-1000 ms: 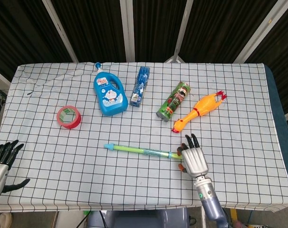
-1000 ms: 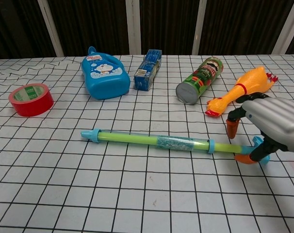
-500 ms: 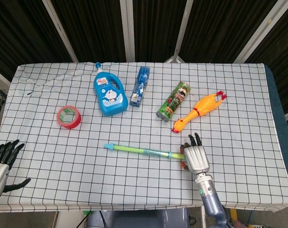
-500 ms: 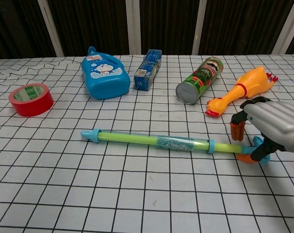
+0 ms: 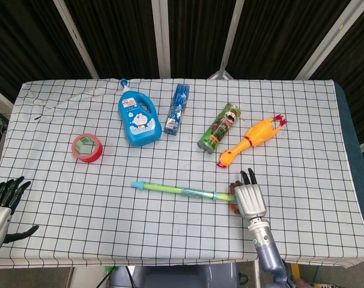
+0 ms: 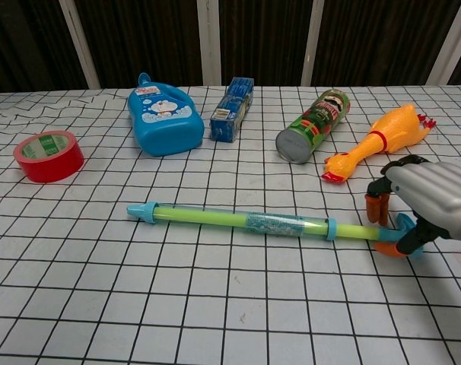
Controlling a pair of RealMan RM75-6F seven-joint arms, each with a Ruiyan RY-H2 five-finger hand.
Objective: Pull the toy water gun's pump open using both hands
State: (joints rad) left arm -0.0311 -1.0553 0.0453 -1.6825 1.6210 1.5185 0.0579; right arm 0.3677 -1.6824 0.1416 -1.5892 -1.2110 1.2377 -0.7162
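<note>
My right hand curls around the pump handle of the toy water gun near the bench's front edge, fingers not clearly clamped. My left hand hangs off the front left corner, fingers apart, holding nothing.

The right hand sits near the table's front edge, back of the hand up, its silver shell facing the head camera and the forearm running down and out of view below. In the chest view its dark, orange-tipped fingers curl downward, thumb opposed beneath them — whether they truly pinch anything cannot be told. The left hand hovers at the far left edge, off the table's corner, holding nothing — black fingers apart and pointing up, thumb stuck out sideways.
</note>
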